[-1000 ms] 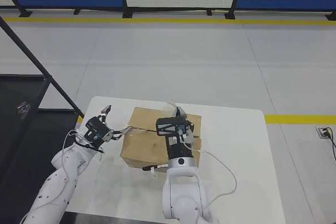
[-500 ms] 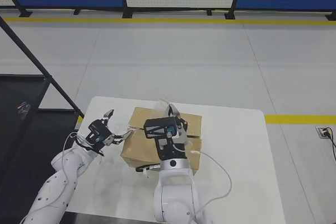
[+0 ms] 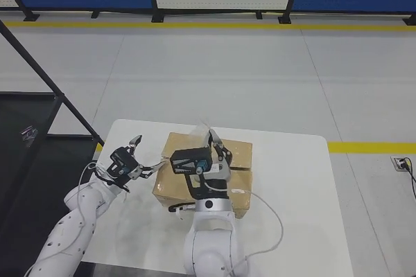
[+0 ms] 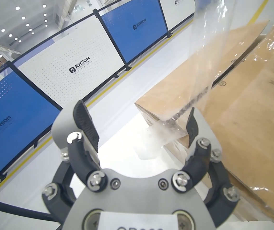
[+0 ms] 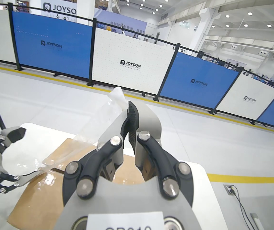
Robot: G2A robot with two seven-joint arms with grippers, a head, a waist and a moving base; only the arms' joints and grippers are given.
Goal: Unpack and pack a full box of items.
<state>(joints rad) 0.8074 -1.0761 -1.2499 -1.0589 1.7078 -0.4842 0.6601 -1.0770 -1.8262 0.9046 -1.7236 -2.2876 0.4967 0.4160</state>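
Box (image 3: pixel 239 185) on table (image 3: pixel 295 208) | right gripper (image 5: pixel 130 114) clamped on tape strip (image 5: pixel 108 111) | left gripper (image 4: pixel 137 117) spread apart

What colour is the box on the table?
Brown cardboard box, best in the left wrist view.
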